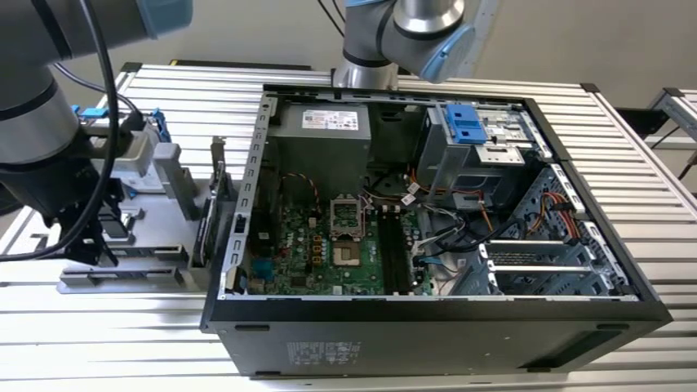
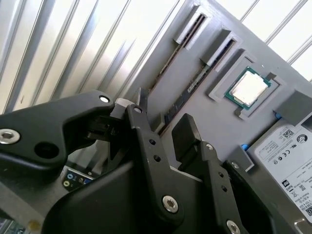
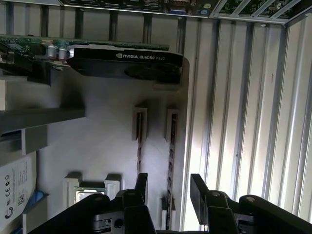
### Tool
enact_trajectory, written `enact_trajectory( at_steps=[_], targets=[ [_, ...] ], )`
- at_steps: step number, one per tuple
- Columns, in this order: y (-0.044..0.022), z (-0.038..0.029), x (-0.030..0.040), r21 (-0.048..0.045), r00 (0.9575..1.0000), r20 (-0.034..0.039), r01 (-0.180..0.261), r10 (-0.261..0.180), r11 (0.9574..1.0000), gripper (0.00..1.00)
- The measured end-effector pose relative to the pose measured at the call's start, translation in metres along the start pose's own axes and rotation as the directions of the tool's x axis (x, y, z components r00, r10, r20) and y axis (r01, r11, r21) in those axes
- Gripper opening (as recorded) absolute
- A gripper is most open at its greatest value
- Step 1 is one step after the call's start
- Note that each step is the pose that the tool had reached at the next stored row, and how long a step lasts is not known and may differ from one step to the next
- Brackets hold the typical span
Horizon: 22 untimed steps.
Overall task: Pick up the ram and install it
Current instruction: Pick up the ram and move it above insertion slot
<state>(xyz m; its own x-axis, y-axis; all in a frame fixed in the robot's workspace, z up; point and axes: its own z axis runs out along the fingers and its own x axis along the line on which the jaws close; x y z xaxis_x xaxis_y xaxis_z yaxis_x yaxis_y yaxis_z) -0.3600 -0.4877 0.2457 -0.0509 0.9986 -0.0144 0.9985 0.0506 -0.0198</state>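
Seemingly light and stiff, the ram (image 3: 170,158) is a thin dark board that I judge brittle around its chips, best pinched across its flat faces near mid-length. It stands on edge in a slot of the matte grey holder (image 3: 107,136), beside a second slot. Spread wide, the hand (image 3: 169,191) hovers with its black fingers (image 3: 197,187) either side of the stick's line, beside the ribbed metal surface (image 3: 243,122).

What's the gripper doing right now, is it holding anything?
Gripper: open, holding nothing; its fingers stand either side of the ram, which lies in its slot on the grey holder.
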Motion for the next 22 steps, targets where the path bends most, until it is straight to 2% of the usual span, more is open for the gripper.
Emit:
enact_trajectory(
  at_steps=[7,13,22],
  targets=[
    [0.0001,0.0053,0.0,0.0001,1.0,0.0,0.0,0.0,1.0,1.0],
    [0.0,0.0064,-0.0012,-0.0001,1.0,-0.0002,0.0,0.0,1.0,1.0],
    [-0.0022,0.0146,-0.0011,0.0001,1.0,0.0,0.0,0.0,1.0,1.0]
  ],
)
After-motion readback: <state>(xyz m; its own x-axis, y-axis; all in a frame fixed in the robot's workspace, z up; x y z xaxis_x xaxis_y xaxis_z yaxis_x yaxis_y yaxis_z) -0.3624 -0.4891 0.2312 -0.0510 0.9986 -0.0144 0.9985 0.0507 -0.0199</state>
